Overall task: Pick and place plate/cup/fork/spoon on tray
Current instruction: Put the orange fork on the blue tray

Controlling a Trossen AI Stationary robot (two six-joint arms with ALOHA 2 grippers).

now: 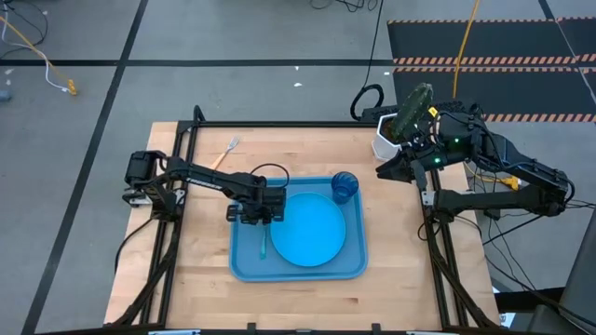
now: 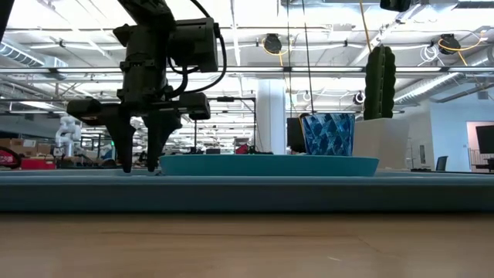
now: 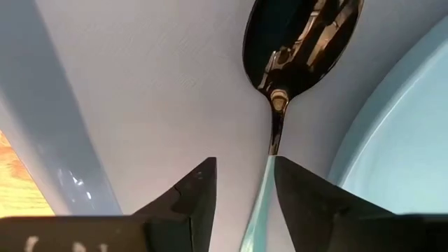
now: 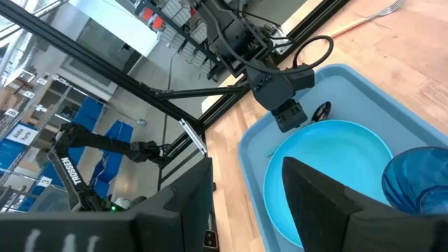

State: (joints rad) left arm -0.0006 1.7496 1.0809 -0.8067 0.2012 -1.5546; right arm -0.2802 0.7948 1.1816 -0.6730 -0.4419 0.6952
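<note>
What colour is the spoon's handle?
Light blue, below a dark shiny bowl. The spoon lies on the tray; the left wrist view shows it best.

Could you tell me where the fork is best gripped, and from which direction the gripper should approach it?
Probably at the middle of the orange handle, from straight above. The fork lies flat on the bare table outside the tray, with nothing close beside it. The handle is straight and narrow, so the fingers should close across it, with the left gripper, now at the spoon, nearest.

Left hand (image 2: 143, 158) stands spread over the tray (image 2: 231, 191), cup (image 2: 328, 133) behind.
</note>
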